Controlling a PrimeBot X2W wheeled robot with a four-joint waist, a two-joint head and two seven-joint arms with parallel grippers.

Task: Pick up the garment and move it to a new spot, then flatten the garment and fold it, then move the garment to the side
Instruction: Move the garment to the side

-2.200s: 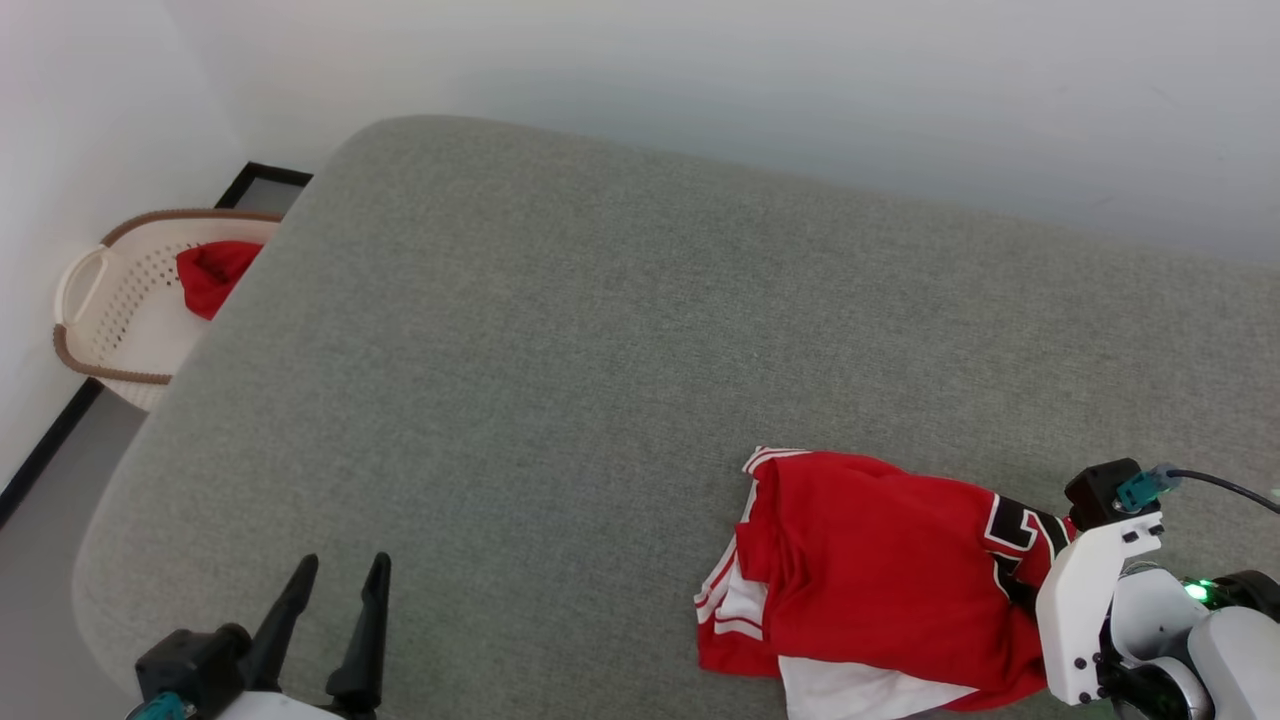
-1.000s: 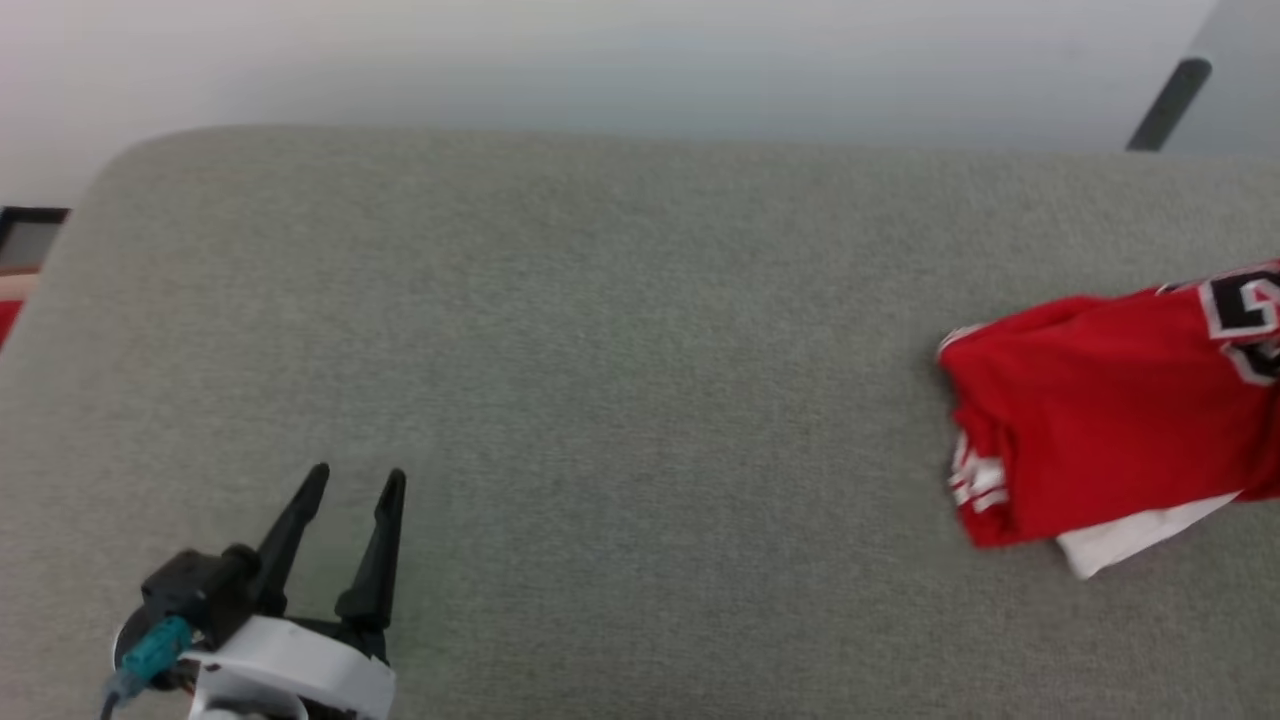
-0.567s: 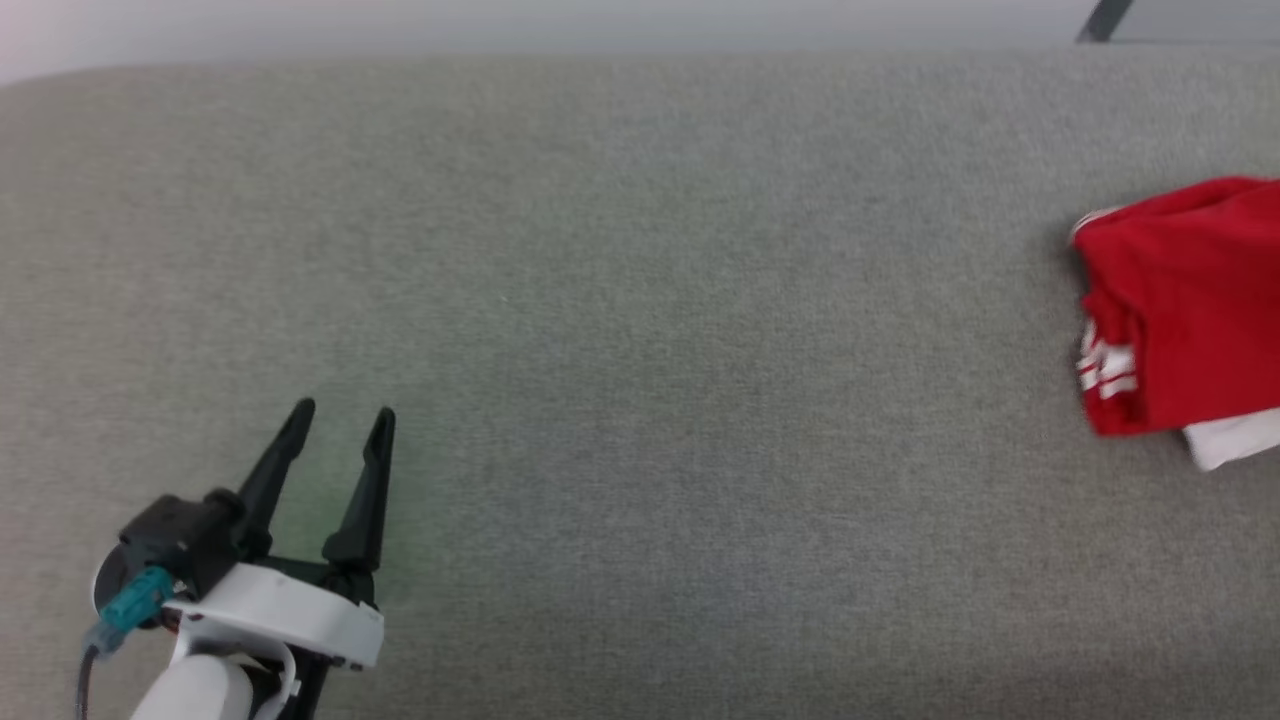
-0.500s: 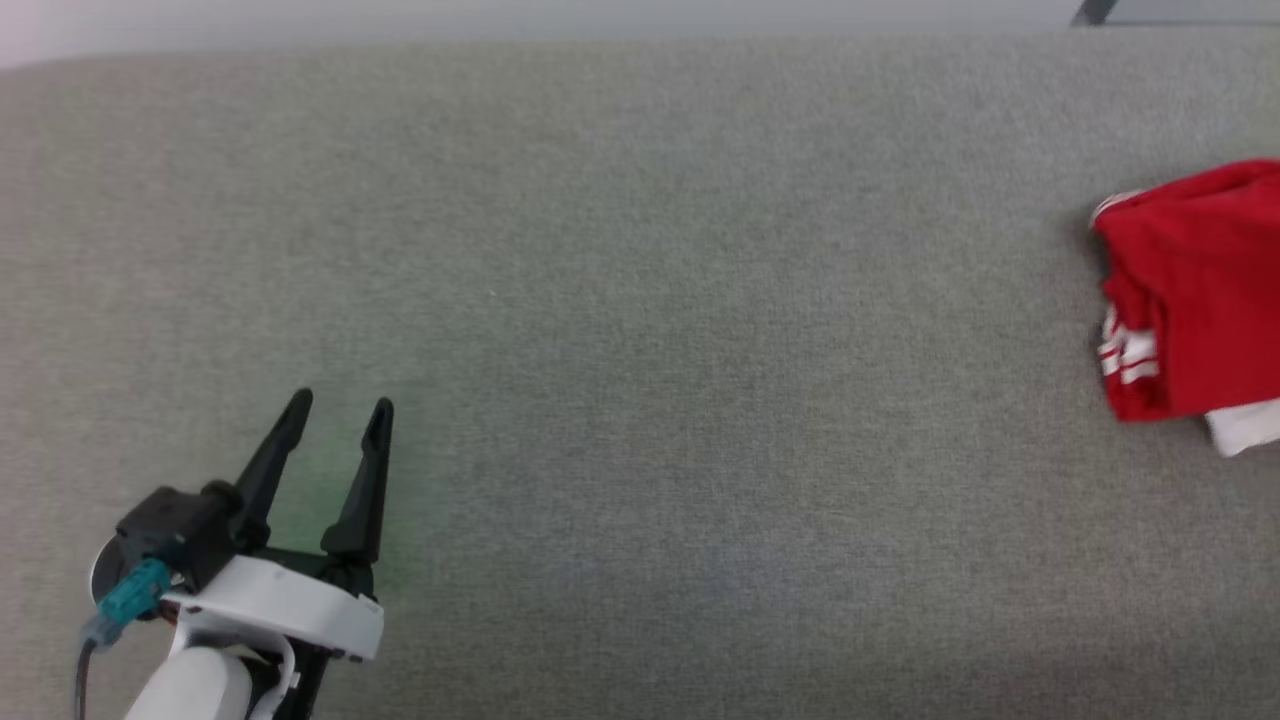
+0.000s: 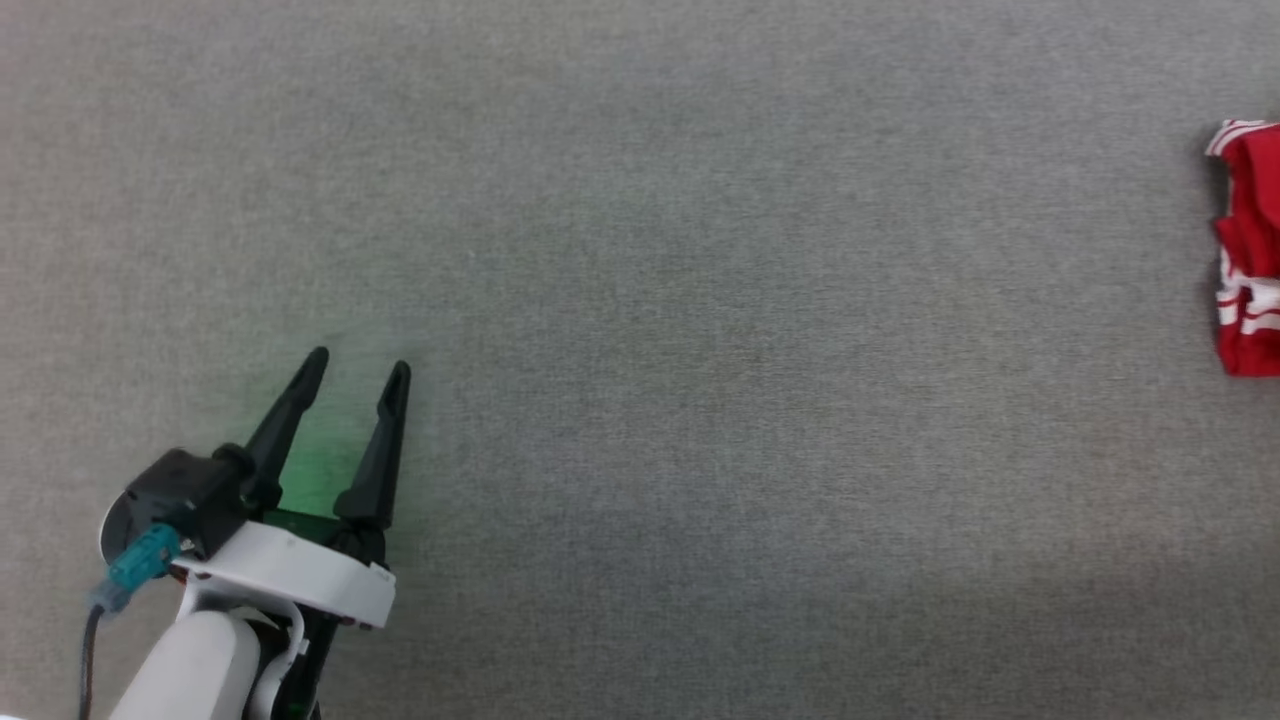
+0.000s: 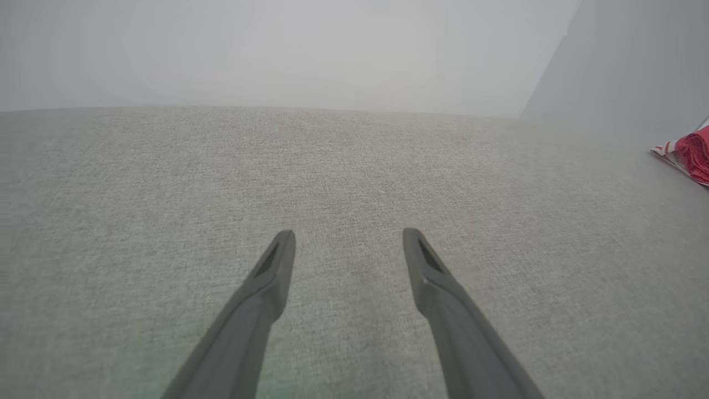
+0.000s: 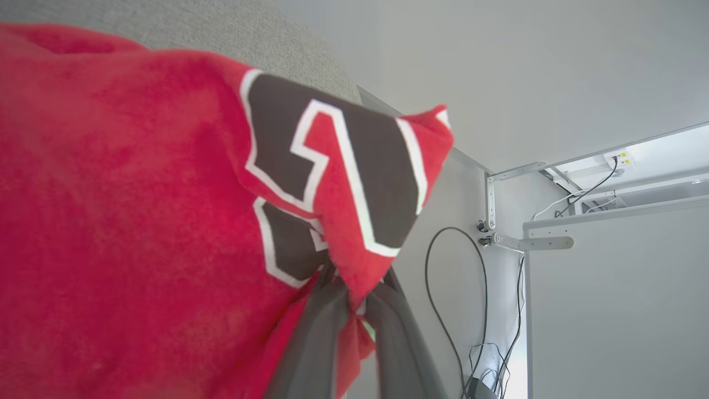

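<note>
Soft even light all round, no hard shadows — just a faint green glow on the grey surface point(image 5: 700, 350) between the fingers of the left gripper point(image 5: 359, 360), a hazy washed-out far wall point(image 6: 277, 50) in the left wrist view, and the garment point(image 7: 111, 221) blurry up close in the right wrist view.

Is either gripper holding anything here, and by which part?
The right gripper is shut on the garment, pinching a bunched fold of red fabric beside the black, white-outlined print. The left gripper is open and empty.
</note>
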